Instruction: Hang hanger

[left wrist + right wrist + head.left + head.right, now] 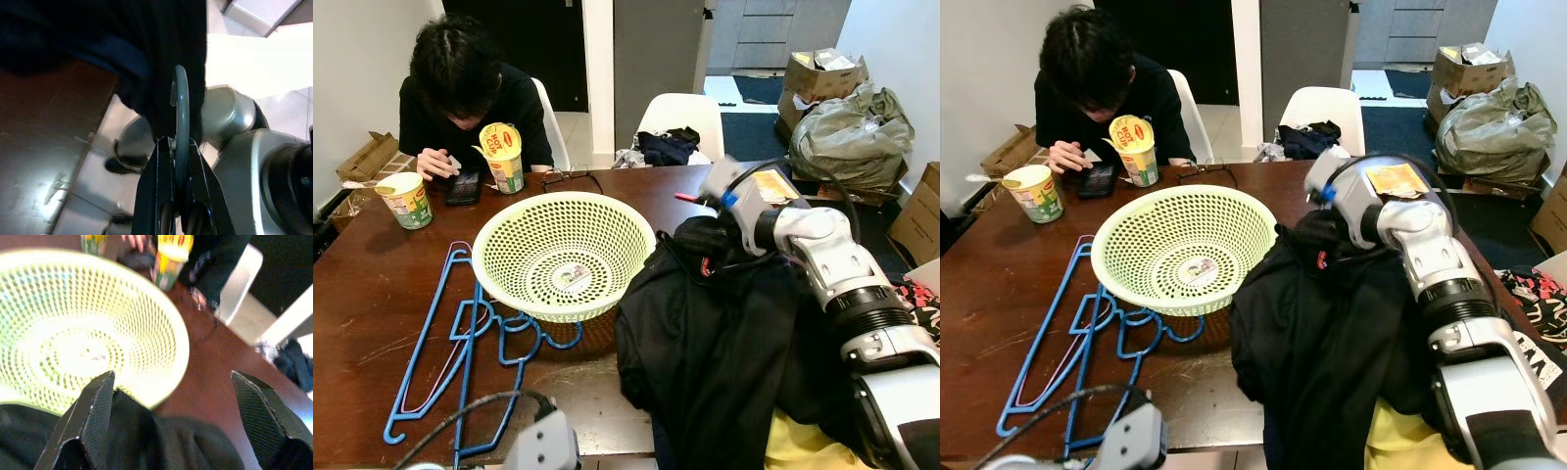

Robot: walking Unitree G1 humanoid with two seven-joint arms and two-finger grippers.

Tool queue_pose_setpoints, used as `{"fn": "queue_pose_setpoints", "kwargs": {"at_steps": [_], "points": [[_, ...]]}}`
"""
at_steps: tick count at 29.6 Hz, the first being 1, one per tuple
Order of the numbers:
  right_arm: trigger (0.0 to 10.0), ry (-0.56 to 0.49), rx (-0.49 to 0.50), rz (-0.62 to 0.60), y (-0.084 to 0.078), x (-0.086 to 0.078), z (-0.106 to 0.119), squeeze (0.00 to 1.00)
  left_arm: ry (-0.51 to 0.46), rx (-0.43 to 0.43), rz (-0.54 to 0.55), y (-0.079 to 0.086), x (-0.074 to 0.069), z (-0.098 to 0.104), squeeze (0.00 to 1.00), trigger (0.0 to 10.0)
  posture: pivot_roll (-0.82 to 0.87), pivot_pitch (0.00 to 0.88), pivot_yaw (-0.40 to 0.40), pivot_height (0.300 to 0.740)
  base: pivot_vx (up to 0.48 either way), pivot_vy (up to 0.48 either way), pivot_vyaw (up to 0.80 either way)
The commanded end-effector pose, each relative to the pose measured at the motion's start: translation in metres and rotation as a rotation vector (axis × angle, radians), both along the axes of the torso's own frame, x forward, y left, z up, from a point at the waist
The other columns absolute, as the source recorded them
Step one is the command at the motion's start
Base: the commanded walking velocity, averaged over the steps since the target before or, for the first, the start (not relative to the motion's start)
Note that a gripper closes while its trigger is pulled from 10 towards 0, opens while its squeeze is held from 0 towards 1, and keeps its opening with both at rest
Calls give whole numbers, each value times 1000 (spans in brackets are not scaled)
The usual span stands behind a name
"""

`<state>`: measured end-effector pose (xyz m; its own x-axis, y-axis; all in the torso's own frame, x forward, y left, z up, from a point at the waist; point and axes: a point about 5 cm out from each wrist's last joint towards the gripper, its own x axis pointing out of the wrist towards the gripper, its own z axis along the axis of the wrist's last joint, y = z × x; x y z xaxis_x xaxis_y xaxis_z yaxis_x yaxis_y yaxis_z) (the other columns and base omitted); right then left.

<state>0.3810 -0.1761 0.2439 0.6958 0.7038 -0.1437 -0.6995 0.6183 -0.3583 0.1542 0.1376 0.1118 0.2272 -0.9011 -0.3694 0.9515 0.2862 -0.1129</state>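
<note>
My left gripper [178, 143] is shut on the grey-blue hook of a hanger [182, 107], with black cloth right behind the hook. That arm's wrist [545, 444] shows at the table's near edge. A heap of black clothing [724, 343] lies on the table's right side, over a yellow cloth [803, 446]. My right arm [803, 240] reaches across the heap. Its gripper [178, 416] is open, fingers wide apart just above the black cloth and facing the basket. Several blue hangers [460, 343] and a thin pink one lie flat at the near left.
A pale green perforated basket [563, 250] stands mid-table on the hangers' hooks. A person [470, 93] sits at the far side with a phone [463, 186], two noodle cups [406, 199] and glasses [570, 176]. White chairs, boxes and a bag [847, 127] stand behind.
</note>
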Motion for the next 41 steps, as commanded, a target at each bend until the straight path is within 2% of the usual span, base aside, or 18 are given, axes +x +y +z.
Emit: {"fn": "queue_pose_setpoints", "kwargs": {"at_steps": [1,3,4,7,9,11,14,20,23,33,35,36,37,39,41], "points": [[10000,10,59,3,2,-1,-1,0,-25,-29,10,-2,3,8,0,10000,50,0,18,740,0,0,0],[10000,16,145,52,11,-6,-6,0,-76,-94,5,-3,5,29,0,10000,55,0,21,740,-261,0,0],[10000,16,145,52,11,-6,-6,0,-76,-94,5,-3,5,29,0,10000,55,0,21,740,-262,0,0],[10000,5,194,206,21,-21,-7,0,-137,-128,-4,-3,9,47,0,10000,58,0,26,740,-266,0,0],[10000,5,194,206,21,-21,-7,0,-137,-128,-4,-3,9,47,0,10000,58,0,26,740,-266,0,0],[10000,-7,198,296,24,-32,-5,0,-153,-129,-13,-3,10,50,0,10000,58,0,30,740,-270,0,0],[10000,-24,232,344,25,-38,0,0,-152,-125,-21,-4,9,49,0,10000,58,0,30,740,-284,0,0],[10000,-27,255,353,25,-40,2,0,-147,-125,-20,-4,9,50,0,10000,57,0,33,740,-289,0,0],[10000,-21,282,396,21,-46,4,0,-157,-125,-18,-3,12,53,0,10000,57,0,32,740,-310,0,0],[10000,-4,279,409,12,-50,1,0,-182,-128,-25,-2,18,59,0,10000,55,0,34,740,-321,0,0],[10000,24,227,297,5,-43,-13,0,-194,-138,-17,-4,26,59,0,10000,50,0,37,740,-332,0,0],[10000,24,227,297,5,-43,-13,0,-194,-138,-17,-4,26,59,0,10000,50,0,37,740,-334,0,0],[10000,48,203,267,5,-42,-22,0,-193,-141,-10,-6,29,56,0,10000,45,0,41,740,-334,0,0],[10000,91,171,274,9,-46,-35,0,-189,-145,-2,-9,32,53,0,10000,44,0,41,740,-332,0,0],[10000,106,168,290,10,-48,-38,0,-189,-145,2,-9,33,52,0,10000,44,0,42,740,-330,0,0]]}}
